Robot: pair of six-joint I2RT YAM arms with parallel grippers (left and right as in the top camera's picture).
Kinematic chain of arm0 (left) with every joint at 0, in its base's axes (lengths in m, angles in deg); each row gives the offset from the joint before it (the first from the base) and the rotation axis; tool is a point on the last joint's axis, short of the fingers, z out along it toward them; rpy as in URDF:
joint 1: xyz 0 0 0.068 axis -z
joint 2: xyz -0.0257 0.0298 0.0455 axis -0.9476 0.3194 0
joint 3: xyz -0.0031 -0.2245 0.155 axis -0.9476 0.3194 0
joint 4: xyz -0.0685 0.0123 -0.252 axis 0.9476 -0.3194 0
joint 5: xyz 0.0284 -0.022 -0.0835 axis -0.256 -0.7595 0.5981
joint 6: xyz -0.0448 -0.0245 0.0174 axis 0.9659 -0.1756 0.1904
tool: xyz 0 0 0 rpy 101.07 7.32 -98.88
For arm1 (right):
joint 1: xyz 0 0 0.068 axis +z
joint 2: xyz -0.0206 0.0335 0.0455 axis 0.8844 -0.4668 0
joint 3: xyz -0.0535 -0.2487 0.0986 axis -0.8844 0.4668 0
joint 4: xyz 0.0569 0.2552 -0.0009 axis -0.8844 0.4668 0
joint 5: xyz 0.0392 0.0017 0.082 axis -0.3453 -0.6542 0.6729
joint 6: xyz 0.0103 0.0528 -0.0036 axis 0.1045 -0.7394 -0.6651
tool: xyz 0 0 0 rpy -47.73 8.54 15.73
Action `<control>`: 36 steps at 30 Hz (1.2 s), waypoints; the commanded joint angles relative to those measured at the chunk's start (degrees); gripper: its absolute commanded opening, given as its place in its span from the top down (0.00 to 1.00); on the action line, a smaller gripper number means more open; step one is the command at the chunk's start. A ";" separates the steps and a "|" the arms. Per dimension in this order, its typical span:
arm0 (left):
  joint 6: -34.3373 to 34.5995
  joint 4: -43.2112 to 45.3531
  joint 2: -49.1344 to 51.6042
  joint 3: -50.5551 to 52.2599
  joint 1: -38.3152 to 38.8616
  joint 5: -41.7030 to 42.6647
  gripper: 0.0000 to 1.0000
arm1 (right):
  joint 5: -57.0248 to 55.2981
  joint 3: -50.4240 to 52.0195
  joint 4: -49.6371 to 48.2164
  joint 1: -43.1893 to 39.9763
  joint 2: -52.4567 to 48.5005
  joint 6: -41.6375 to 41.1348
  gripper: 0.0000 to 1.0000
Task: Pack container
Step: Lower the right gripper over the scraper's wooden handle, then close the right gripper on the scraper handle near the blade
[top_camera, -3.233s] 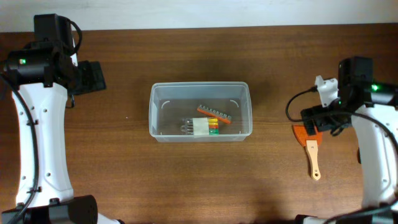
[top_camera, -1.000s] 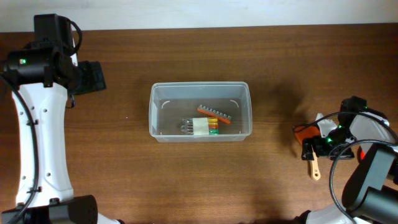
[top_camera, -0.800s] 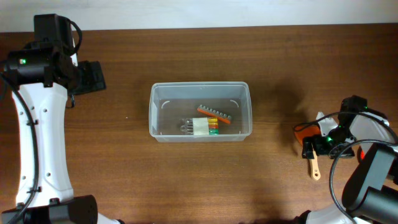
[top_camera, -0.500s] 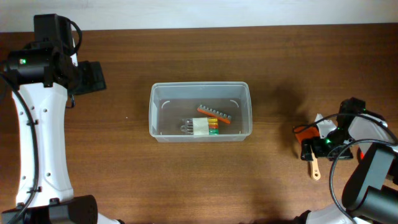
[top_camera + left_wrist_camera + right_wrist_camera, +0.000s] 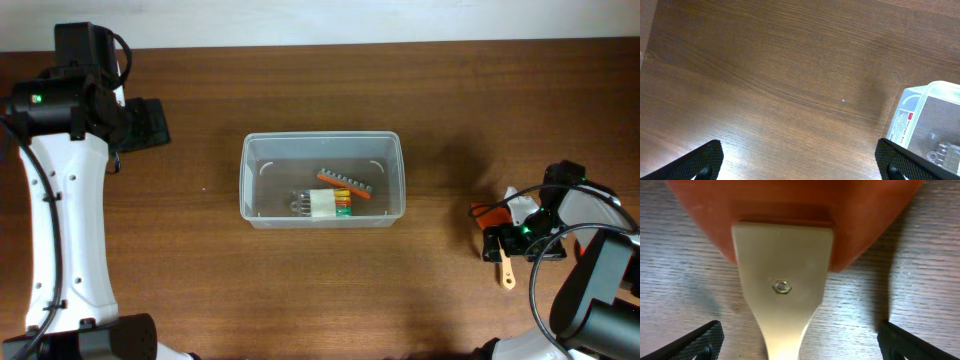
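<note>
right pincer (image 5: pixel 805 340) has dropped over the spatula (image 5: pixel 782 287), jaws wide astride its handle; left pincer (image 5: pixel 800 165) wide too. container (image 5: pixel 243 180) unmoved at the centre of the surface (image 5: pixel 450 100), holding an orange bit rack (image 5: pixel 345 183) and a white-banded bundle of tools.

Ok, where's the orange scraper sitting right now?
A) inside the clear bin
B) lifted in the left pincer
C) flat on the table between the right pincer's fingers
C: the scraper lies on the table, with the open right pincer straddling its handle.
</note>
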 commanded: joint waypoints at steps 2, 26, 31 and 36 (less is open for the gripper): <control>-0.35 0.11 -0.76 -0.79 -0.09 -0.59 0.01 | -2.08 0.83 -0.59 0.35 -0.42 0.22 0.01; -0.35 0.13 -0.76 -0.79 -0.09 -0.59 0.01 | -3.10 1.36 -1.44 4.74 -0.42 -2.05 0.01; -0.35 0.13 -0.76 -0.79 -0.09 -0.59 0.01 | -2.84 1.40 -1.81 5.55 -0.42 -7.80 0.02; -0.35 0.13 -0.76 -0.79 -0.09 -0.59 0.01 | -2.89 1.42 -1.97 5.53 -0.42 -7.98 0.01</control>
